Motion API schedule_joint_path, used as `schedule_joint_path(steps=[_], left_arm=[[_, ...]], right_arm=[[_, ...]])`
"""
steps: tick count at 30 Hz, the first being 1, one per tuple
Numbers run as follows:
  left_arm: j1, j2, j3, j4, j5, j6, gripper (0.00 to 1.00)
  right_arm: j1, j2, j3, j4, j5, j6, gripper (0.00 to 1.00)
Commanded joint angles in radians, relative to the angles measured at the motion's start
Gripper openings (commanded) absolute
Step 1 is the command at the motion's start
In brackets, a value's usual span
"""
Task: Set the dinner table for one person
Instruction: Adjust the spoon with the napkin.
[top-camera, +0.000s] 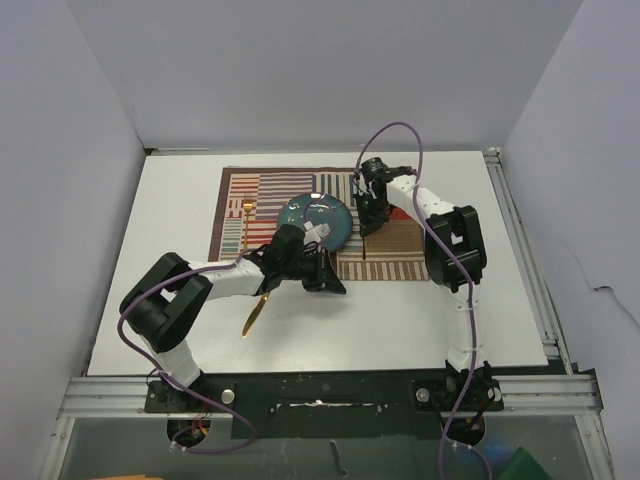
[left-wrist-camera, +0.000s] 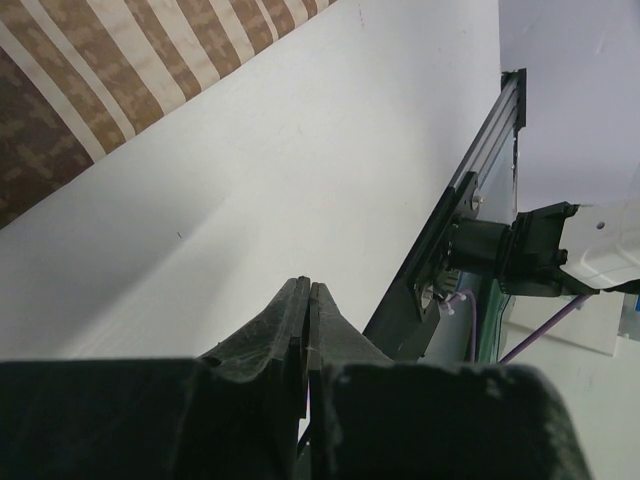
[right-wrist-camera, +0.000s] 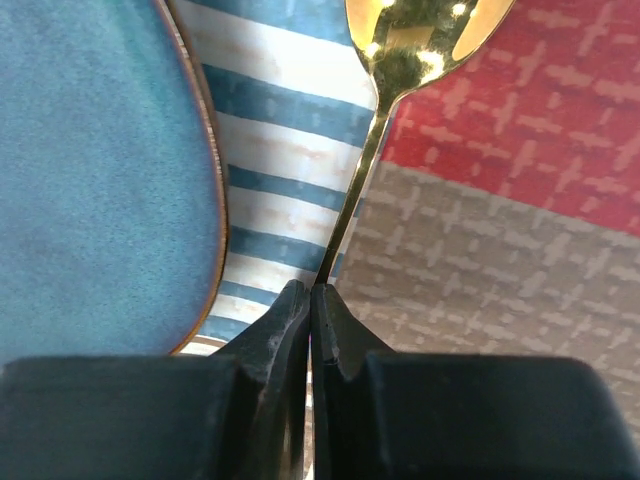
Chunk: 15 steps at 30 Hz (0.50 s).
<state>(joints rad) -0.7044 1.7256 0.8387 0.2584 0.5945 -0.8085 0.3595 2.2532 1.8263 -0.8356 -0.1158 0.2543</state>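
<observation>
Holding gold spoon (right-wrist-camera: 425, 35) by its thin handle: right fingers (right-wrist-camera: 285, 320) clenched on it over the striped placemat (right-wrist-camera: 500, 260), just beside the blue plate (right-wrist-camera: 100, 170). Left fingers (left-wrist-camera: 285, 315) clenched, empty, above the white bench (top-camera: 400, 320) that carries everything. Risk: the handle pivots in the pinch and the spoon lands crooked or strikes the plate rim.

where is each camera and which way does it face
Top external: above, behind the arms, looking down on the dinner table, placemat, plate; both arms show.
Left wrist: on its arm, past the shut left hand across the table to the rail.
Right wrist: on its arm, down past the right hand at the spoon it grips.
Shared: top and right wrist show the plate.
</observation>
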Motion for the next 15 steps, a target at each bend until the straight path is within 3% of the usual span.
schedule_joint_path(steps=[1, 15], left_arm=[[-0.009, 0.002, 0.042, 0.048, -0.002, -0.005, 0.00], [-0.010, -0.012, 0.033, 0.048, -0.005, -0.007, 0.00]], right_arm=[[0.020, 0.007, 0.024, 0.016, -0.035, 0.023, 0.00], [0.023, -0.027, -0.040, 0.030, -0.008, 0.039, 0.00]])
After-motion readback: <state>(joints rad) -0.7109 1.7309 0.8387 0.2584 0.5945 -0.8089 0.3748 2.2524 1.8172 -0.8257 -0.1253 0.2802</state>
